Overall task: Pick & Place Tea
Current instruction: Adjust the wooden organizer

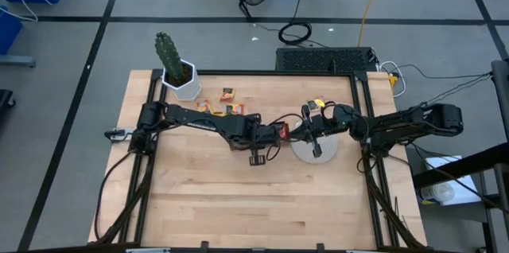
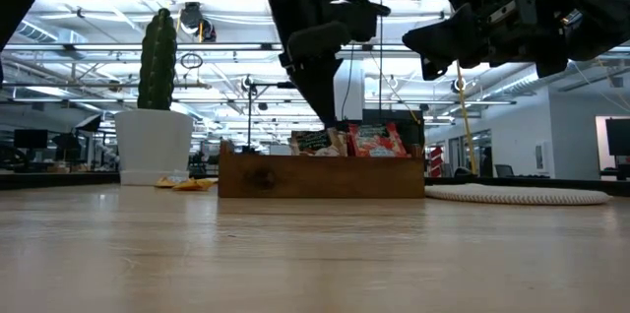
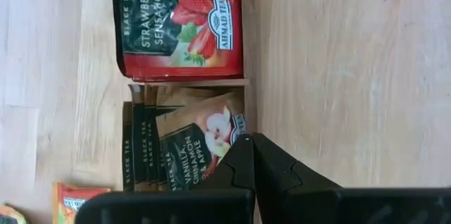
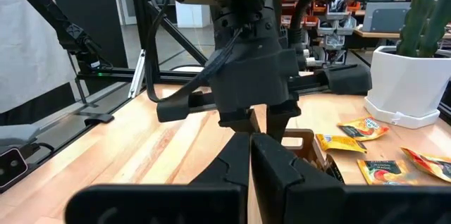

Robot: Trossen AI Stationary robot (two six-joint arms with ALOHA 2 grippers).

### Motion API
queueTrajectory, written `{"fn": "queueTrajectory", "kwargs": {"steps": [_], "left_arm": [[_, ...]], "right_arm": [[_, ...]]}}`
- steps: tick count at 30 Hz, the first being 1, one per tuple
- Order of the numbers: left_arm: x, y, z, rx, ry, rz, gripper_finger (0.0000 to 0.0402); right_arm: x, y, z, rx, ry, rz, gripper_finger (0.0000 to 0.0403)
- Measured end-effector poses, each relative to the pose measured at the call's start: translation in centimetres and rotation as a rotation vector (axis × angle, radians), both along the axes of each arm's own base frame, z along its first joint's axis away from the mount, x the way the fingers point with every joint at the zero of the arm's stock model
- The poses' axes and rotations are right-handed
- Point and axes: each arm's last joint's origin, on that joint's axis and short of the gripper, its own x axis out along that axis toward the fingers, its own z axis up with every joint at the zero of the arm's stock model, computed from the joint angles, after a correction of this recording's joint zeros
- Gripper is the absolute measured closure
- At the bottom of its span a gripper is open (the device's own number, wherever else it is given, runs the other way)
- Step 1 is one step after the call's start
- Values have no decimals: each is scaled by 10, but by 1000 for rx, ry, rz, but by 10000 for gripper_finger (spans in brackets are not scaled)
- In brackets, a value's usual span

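My left gripper [image 3: 251,139] hangs over the wooden tray [image 2: 320,177] near the middle of the table [image 1: 238,197], its two dark fingers pressed flat together with nothing caught between them. Just under my fingertips sits a stack of tan vanilla-and-apple tea sachets [image 3: 187,143] standing on edge in one compartment, and in the next compartment lie the red strawberry tea sachets [image 3: 180,23]; from table height both bunches poke up above the tray's front wall, the red ones [image 2: 379,141] nearer the round whitish disc [image 2: 517,195]. My left tips slant down at the tan stack, but I cannot tell whether they touch it. My right gripper [image 4: 250,139] is clenched too and empty, held in the air above the disc [image 1: 314,151], aimed across at my left wrist. More tea lies loose on the bare wood behind the tray, towards the white pot [image 1: 181,80] with the cactus [image 1: 167,50]: several yellow-orange sachets [image 4: 363,129] scattered close to the pot's foot, two of them touching, and one more [image 1: 318,103] on the far side by my right arm. The tray sits just beside the disc, between it and the pot.
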Motion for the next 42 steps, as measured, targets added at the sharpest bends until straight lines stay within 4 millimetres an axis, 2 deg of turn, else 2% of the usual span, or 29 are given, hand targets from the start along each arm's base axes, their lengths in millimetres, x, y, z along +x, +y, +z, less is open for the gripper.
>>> {"fn": "queueTrajectory", "kwargs": {"steps": [3, 14, 25, 35, 42], "left_arm": [[0, 3, -1, 0, 4, 7, 401], [-2, 16, -32, -62, 27, 33, 401], [-5, 23, -32, -30, 46, 96, 401], [0, 22, -30, -29, -5, 84, 401], [0, 21, -31, -85, -5, 84, 401]], "right_arm": [[0, 0, 0, 0, 1, 0, 399], [0, 0, 0, 1, 3, 0, 399], [0, 0, 0, 1, 2, 0, 399], [0, 0, 0, 1, 2, 0, 399], [0, 0, 0, 2, 2, 0, 399]]}}
